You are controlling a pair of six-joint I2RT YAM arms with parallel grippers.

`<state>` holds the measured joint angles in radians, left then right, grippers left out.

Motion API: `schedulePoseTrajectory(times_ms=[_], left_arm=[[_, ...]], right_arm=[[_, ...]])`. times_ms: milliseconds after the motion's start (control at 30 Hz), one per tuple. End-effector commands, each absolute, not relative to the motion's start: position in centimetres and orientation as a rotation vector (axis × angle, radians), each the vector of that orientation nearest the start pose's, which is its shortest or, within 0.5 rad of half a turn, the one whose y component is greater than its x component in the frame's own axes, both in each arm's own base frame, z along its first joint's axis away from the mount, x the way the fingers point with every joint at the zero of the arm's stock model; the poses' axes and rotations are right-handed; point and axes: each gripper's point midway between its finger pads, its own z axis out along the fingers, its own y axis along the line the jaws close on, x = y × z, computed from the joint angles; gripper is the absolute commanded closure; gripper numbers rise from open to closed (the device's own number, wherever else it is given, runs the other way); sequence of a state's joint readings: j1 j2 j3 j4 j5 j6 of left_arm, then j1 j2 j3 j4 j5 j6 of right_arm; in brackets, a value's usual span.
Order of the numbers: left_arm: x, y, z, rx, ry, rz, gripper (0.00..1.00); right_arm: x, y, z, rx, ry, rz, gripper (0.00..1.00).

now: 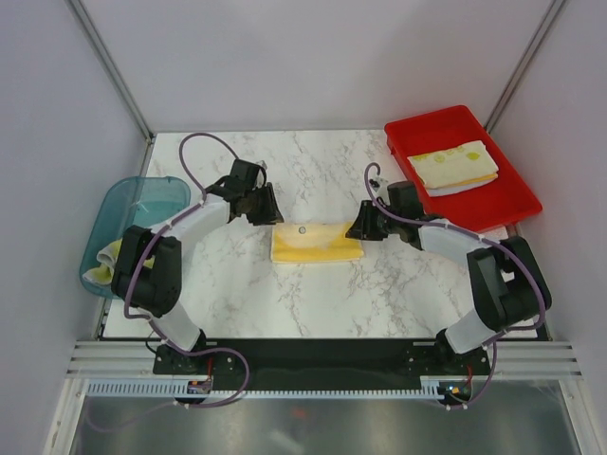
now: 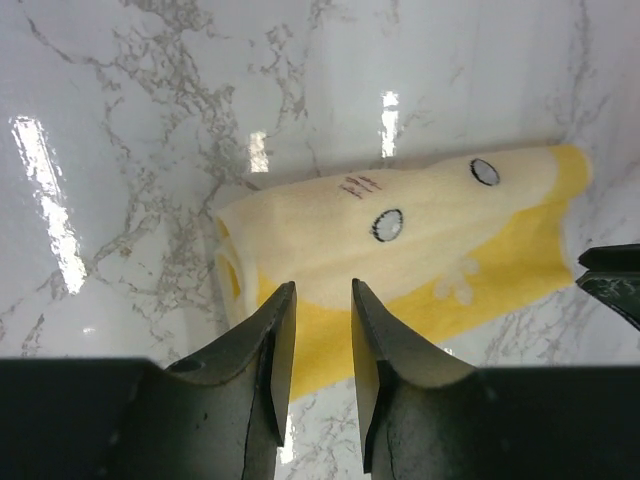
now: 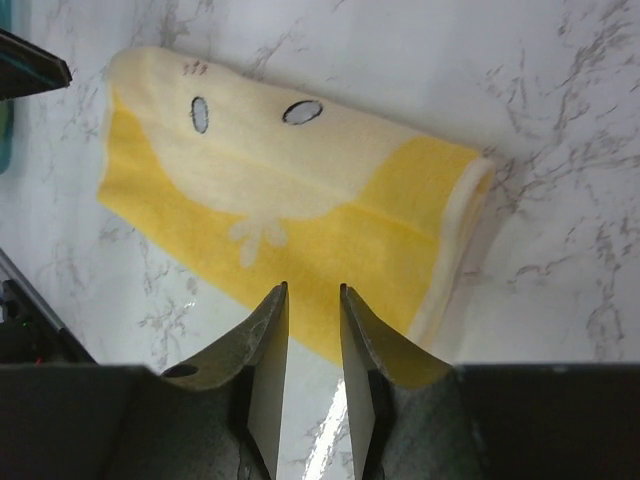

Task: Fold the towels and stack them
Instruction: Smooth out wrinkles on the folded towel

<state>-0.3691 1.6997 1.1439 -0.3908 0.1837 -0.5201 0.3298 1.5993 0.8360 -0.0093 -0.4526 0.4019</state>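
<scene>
A folded yellow towel with a pale face print lies flat on the marble table between the arms. It also shows in the left wrist view and the right wrist view. My left gripper hovers at the towel's far left end, jaws slightly apart and empty. My right gripper hovers at its right end, jaws slightly apart and empty. A stack of folded towels lies in the red tray at the far right.
A teal bin at the left table edge holds a crumpled towel. Grey frame posts rise at the two far corners. The table's near edge meets a black rail at the arm bases.
</scene>
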Motion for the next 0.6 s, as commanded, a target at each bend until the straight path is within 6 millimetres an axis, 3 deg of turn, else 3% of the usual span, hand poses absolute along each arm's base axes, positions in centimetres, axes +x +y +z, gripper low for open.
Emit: schedulePoseTrajectory(times_ms=[0, 33, 167, 267, 367, 467, 567], left_arm=[[34.8, -21.4, 11.7, -0.016, 2.537, -0.7, 0.64], [34.2, -21.9, 11.9, 0.01, 2.539, -0.747, 0.64], [33.0, -22.8, 11.1, 0.047, 2.527, -0.847, 0.64], [31.9, -21.6, 7.6, 0.002, 2.602, -0.781, 0.64], [32.6, -19.5, 5.3, -0.083, 2.639, -0.665, 0.64], [33.6, -18.4, 5.1, -0.146, 2.637, -0.649, 0.64], [34.4, -18.3, 6.4, -0.157, 2.621, -0.663, 0.65]], right_arm=[[30.5, 21.5, 7.2, -0.106, 2.431, 0.972, 0.66], [30.8, 22.2, 7.9, -0.129, 2.376, 1.025, 0.66], [30.2, 22.2, 6.2, -0.089, 2.393, 1.052, 0.66], [29.3, 22.3, 4.6, -0.073, 2.407, 1.086, 0.67], [28.8, 22.1, 3.5, -0.062, 2.403, 1.092, 0.67], [28.4, 21.9, 2.5, -0.072, 2.427, 1.08, 0.66], [28.3, 21.9, 3.2, -0.087, 2.426, 1.081, 0.65]])
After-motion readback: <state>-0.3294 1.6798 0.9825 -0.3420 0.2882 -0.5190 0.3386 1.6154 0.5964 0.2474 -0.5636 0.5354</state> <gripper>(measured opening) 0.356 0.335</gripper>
